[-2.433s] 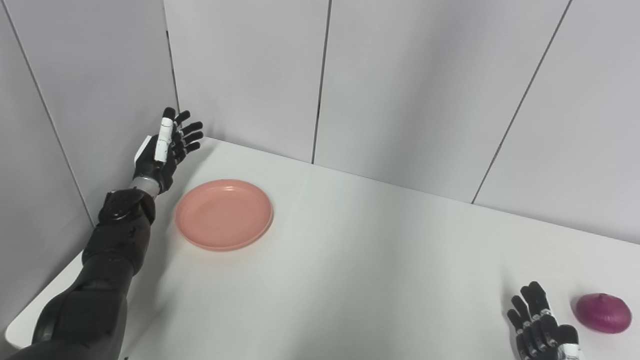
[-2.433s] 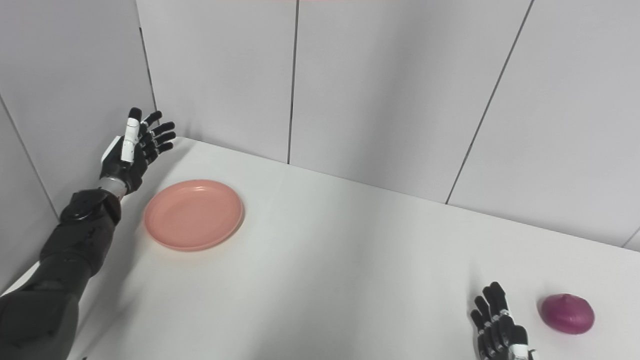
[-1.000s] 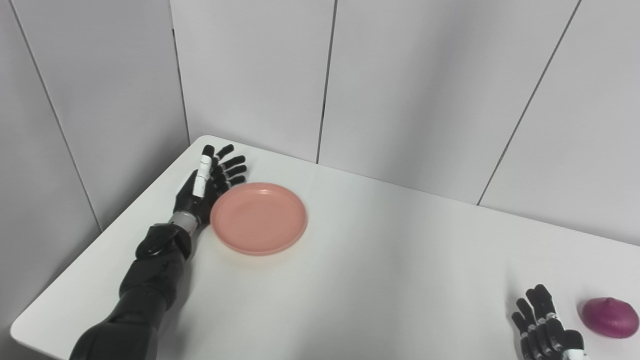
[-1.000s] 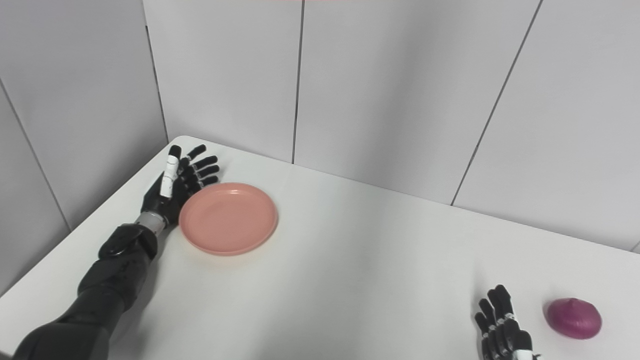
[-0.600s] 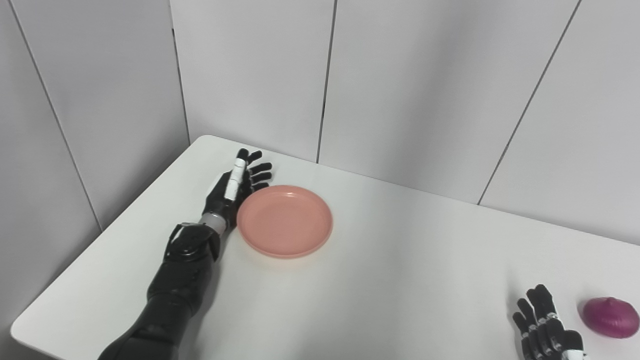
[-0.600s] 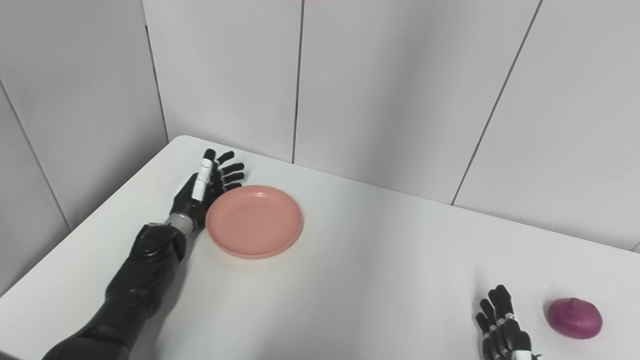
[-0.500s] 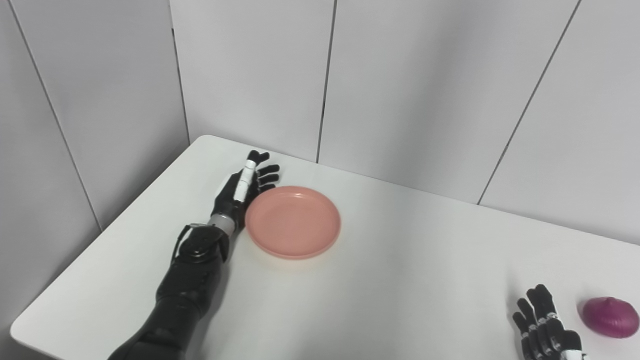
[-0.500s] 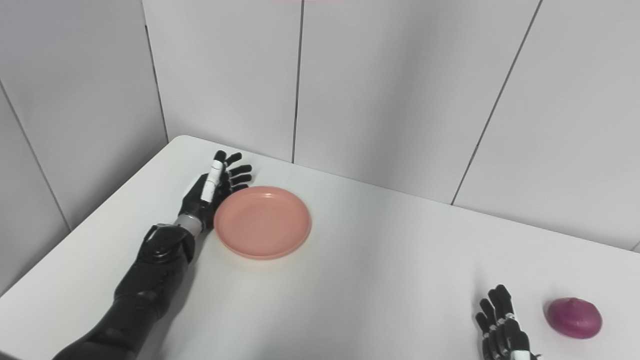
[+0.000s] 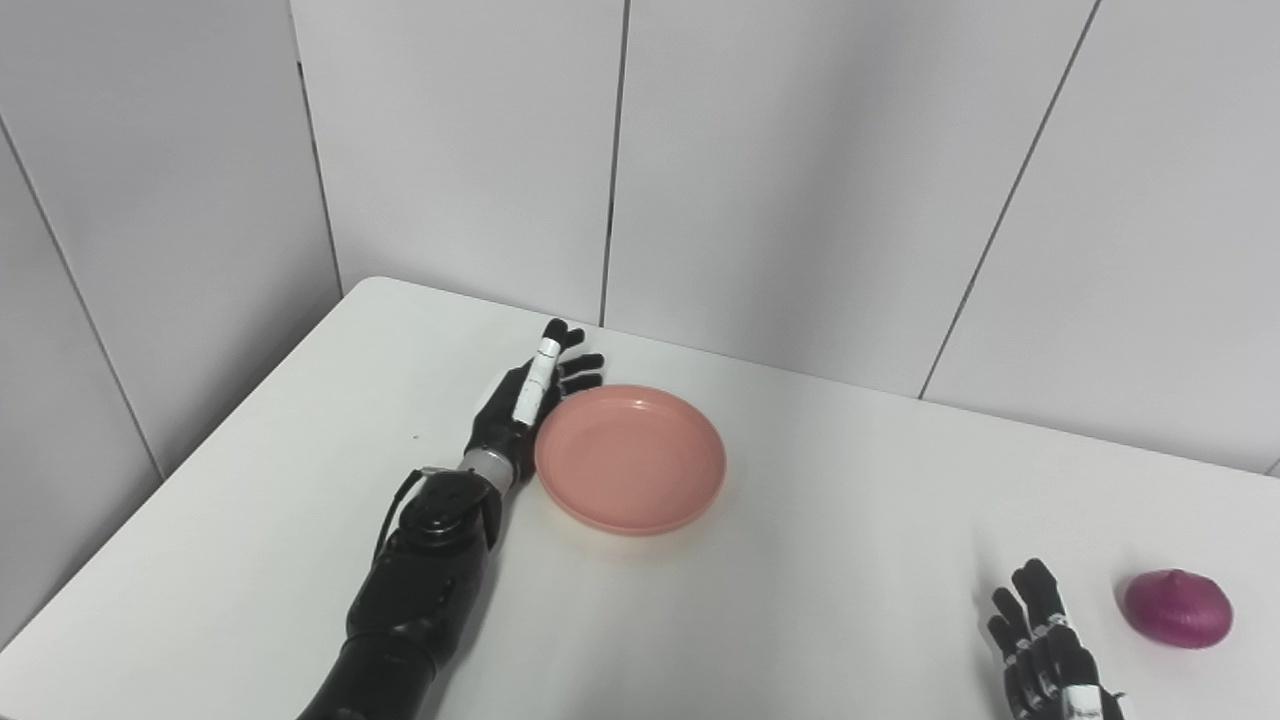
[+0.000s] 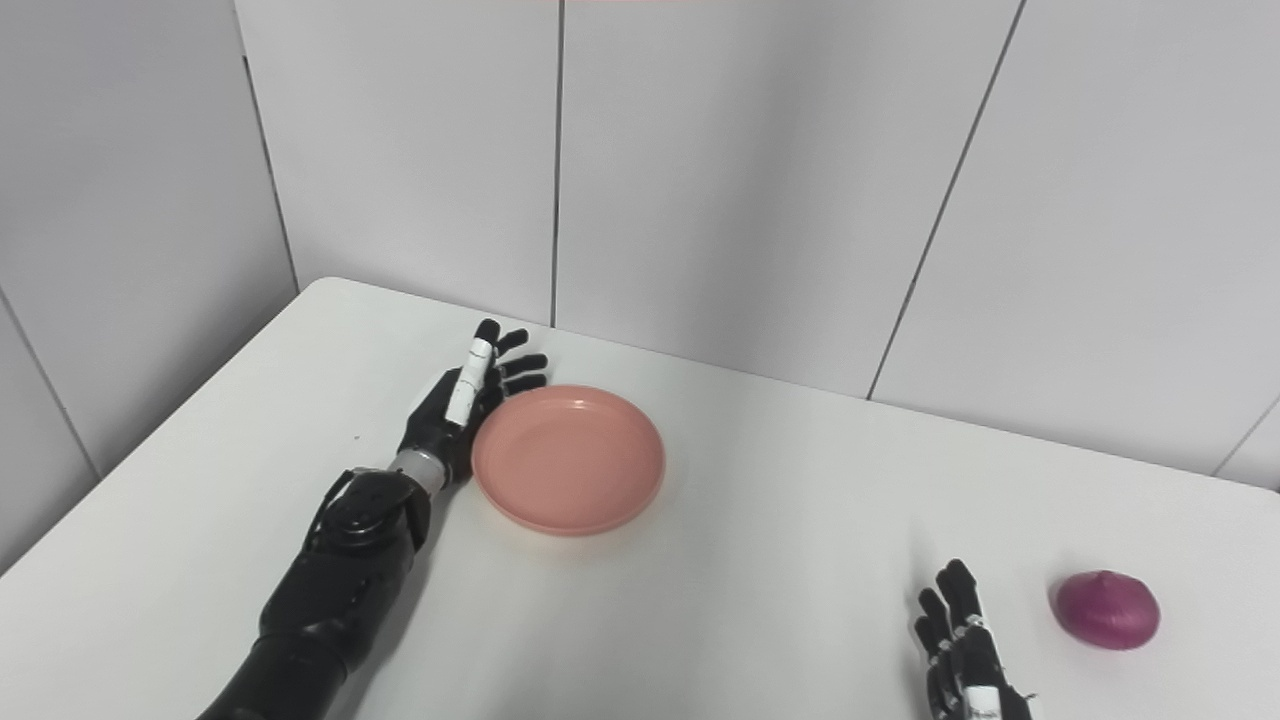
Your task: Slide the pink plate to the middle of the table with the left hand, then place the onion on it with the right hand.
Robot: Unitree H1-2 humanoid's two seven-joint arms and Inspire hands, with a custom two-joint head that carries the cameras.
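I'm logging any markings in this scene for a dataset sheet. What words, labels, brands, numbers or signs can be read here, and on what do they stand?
None can be read.
Pink plate: plain, no print.
Onion: no sticker or label.
Left hand and right hand: white patches with no legible text.
Table and wall panels: bare, no signs.

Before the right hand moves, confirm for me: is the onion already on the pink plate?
No: the onion lies on the bare table by the right hand, far from the empty pink plate beside the left hand.
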